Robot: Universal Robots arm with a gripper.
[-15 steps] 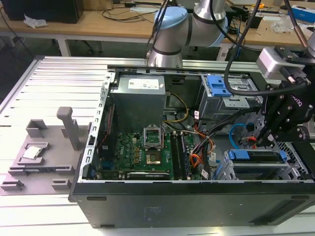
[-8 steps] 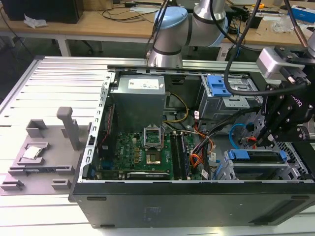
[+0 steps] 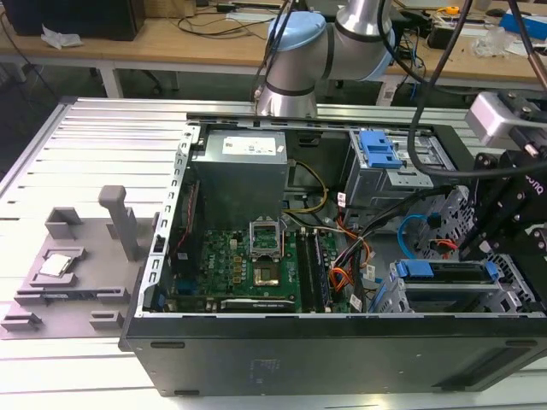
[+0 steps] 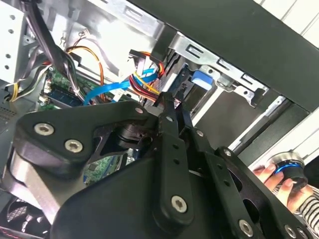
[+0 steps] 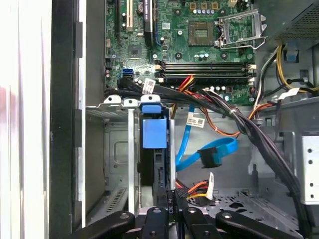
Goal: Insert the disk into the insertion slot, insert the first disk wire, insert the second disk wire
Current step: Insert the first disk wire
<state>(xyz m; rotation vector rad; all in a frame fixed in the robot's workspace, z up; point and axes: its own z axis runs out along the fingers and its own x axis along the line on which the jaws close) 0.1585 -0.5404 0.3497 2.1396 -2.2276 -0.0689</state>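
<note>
The disk point(image 3: 444, 275), in its bright blue carrier, sits inside the insertion slot point(image 3: 516, 295) of the silver cage at the exterior view's lower right. In the first wrist view its blue front tab point(image 5: 154, 132) stands edge-on between the cage walls point(image 5: 117, 149). My gripper point(image 5: 170, 198) hangs at the disk's end, fingers point(image 4: 169, 119) close together on the dark plug point(image 4: 160, 98) of the orange-red-black bundle point(image 4: 144, 79), the first disk wire. The second disk wire point(image 5: 215, 152), a blue flat cable, loops loose beside the cage, also seen in the exterior view point(image 3: 414, 231).
A taller grey cage with a blue ribbed latch point(image 3: 380, 149) stands behind. Thick black cables point(image 5: 259, 139) cross above the motherboard point(image 3: 248, 265). A person's hand point(image 4: 279, 177) holds a blue-ringed knob outside the case. A grey fixture point(image 3: 77, 265) lies on the table.
</note>
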